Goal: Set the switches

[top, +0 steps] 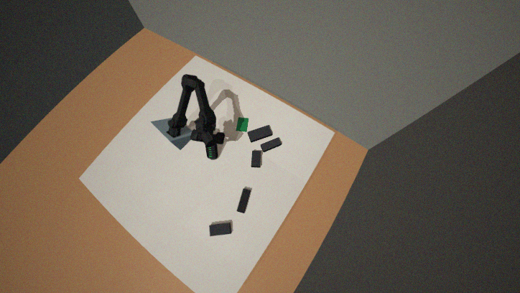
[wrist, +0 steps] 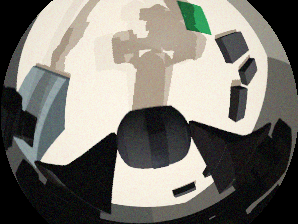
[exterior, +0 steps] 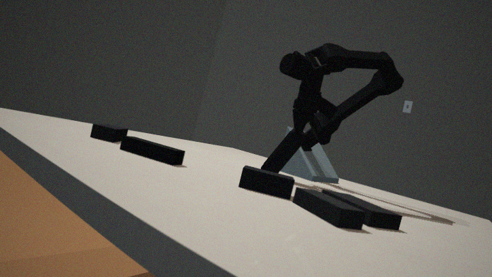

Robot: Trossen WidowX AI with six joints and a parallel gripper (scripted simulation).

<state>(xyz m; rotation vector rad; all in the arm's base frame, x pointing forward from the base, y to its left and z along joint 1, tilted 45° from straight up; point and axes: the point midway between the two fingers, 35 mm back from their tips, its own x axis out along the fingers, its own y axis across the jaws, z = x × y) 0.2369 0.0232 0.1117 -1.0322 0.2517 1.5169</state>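
Note:
My gripper (top: 210, 141) (exterior: 300, 130) (wrist: 153, 131) is shut on the dark grey controller unit (top: 211, 152) (exterior: 279, 154) (wrist: 154, 145). The unit slants steeply, well off its base, and hangs down from the fingers. In the top view its switch face shows a row of small green marks, too small to read as settings. In the exterior view its lower end is behind another block, so contact with the bench is hidden. The wrist view shows its rounded dark end between the two fingers. The label does not show in any view.
A green square (top: 242, 124) (wrist: 196, 18) lies near the arm's shadow. Dark blocks (top: 260, 133) (top: 271, 144) (top: 256, 158) lie beside it. Two more blocks (top: 243, 200) (top: 220, 228) lie farther off. A blue-grey wedge (top: 161, 126) (exterior: 297, 165) (wrist: 56, 100) stands by the arm's base.

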